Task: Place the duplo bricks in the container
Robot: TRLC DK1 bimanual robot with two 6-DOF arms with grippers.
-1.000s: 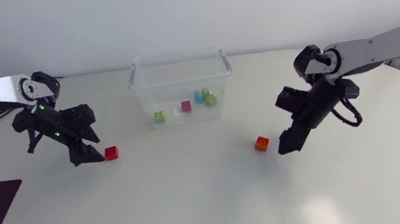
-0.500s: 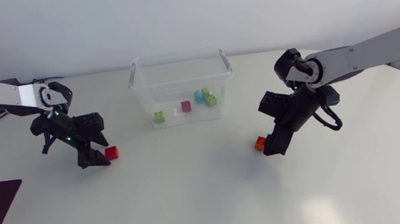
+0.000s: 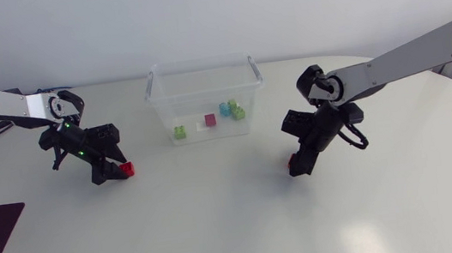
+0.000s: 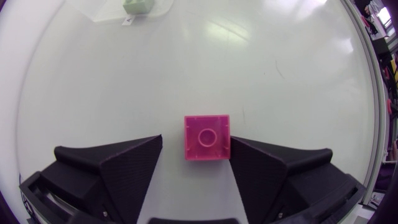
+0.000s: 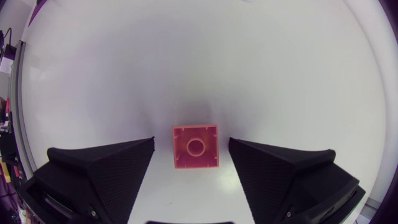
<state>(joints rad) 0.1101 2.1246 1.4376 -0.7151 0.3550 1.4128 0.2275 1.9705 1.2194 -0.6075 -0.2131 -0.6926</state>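
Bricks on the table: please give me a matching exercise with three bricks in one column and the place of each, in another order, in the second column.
1. red brick
2. orange brick
3. pink brick

a. in the container
b. inside the open left gripper
c. inside the open right gripper

Pairs: 1-b, 2-c, 3-a.

One container point(image 3: 150, 86); outside: one red brick point(image 3: 127, 169), one orange brick point(image 5: 195, 146); inside: about four.

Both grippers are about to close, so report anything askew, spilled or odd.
Nothing damaged or spilled. The red brick sits off-centre in the open left gripper, near one finger; the orange brick is centred in the open right gripper. The container stands upright.
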